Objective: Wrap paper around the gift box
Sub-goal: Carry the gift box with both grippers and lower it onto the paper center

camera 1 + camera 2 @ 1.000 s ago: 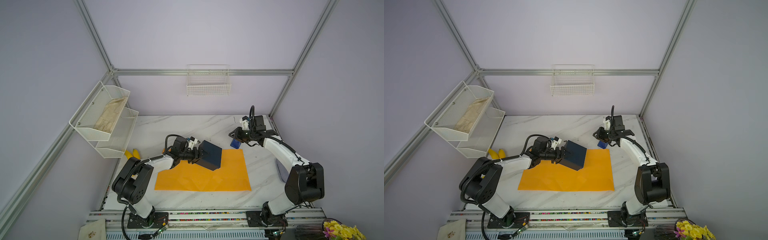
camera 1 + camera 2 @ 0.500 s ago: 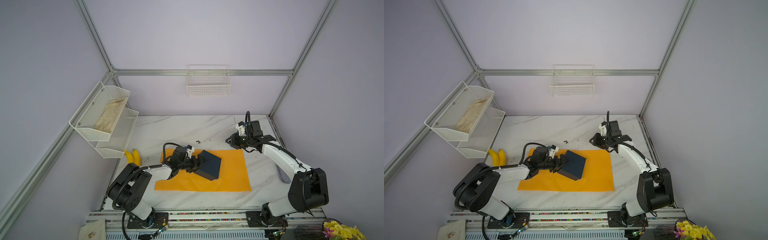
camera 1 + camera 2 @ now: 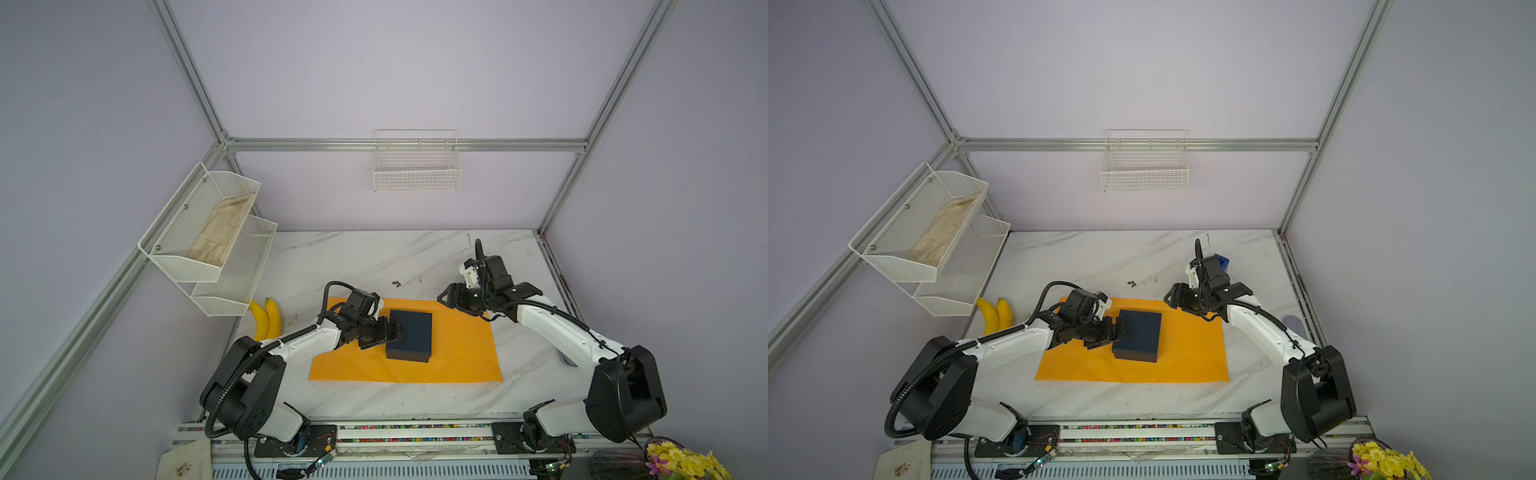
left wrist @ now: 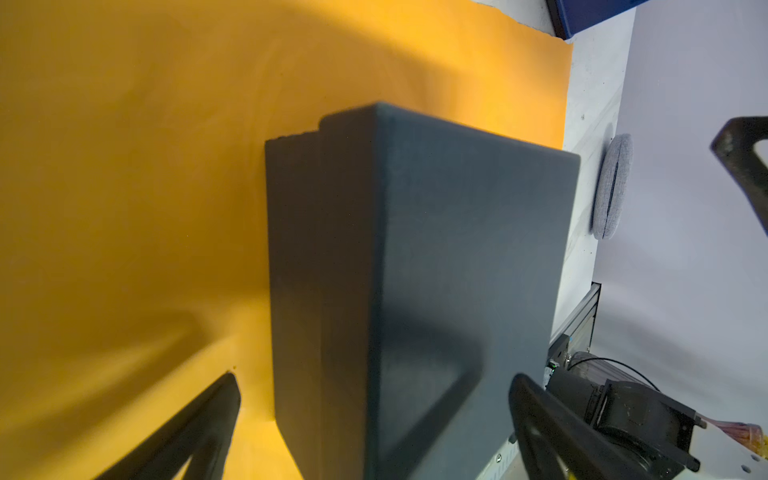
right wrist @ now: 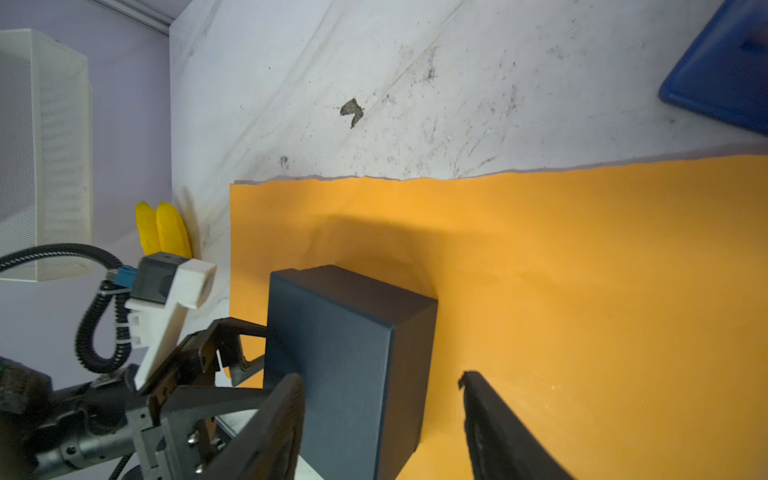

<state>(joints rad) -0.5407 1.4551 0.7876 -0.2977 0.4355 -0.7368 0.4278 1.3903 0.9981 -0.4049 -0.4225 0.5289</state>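
The small navy matte gift box [image 3: 409, 334] lay on the large orange-yellow paper sheet [image 3: 461, 357]. The left end effector [image 3: 386, 333], spread, straddled its edge; the right end effector [image 3: 451, 300] hovered spread over the sheet's far corner — both empty. Withdrawal had to avoid nudging the box.

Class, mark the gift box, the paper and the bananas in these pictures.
gift box [image 3: 411, 332], in a top view, middle of its lid.
paper [image 3: 461, 353], in a top view, bare stretch right of the box.
bananas [image 3: 273, 318], in a top view, middle of the right-hand banana.
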